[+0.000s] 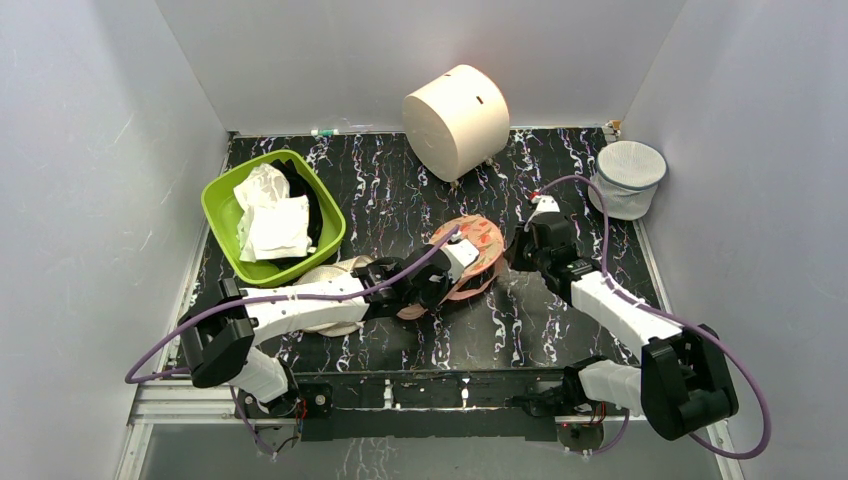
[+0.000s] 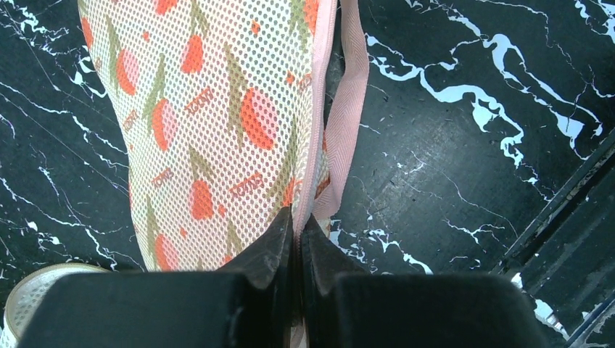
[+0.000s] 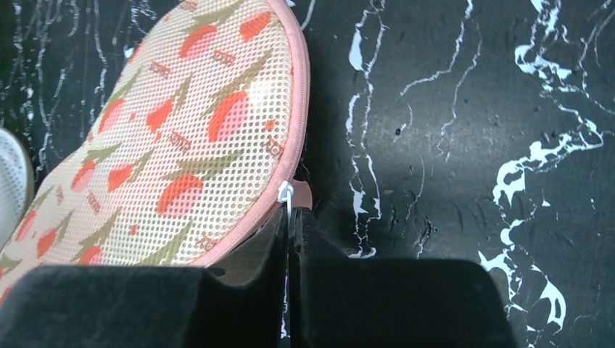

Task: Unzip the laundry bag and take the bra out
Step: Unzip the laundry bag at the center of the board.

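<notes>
The laundry bag point(image 1: 478, 252) is a peach case with orange-red floral print, lying at the middle of the black marbled table. It partly fills the left wrist view point(image 2: 217, 123) and the right wrist view point(image 3: 167, 152). My left gripper point(image 2: 297, 221) is shut on the bag's pink zipper rim near its pink strap point(image 2: 347, 116). My right gripper point(image 3: 289, 217) is shut on the white zipper pull point(image 3: 286, 193) at the bag's right rim. In the top view the left gripper point(image 1: 440, 275) is at the bag's left end, the right gripper point(image 1: 515, 252) at its right. The bra is hidden.
A green bin point(image 1: 272, 216) with white cloths stands at the back left. A large cream cylinder point(image 1: 456, 120) lies at the back centre. A small white mesh basket point(image 1: 628, 176) stands back right. A beige round disc point(image 1: 325, 280) lies under the left arm.
</notes>
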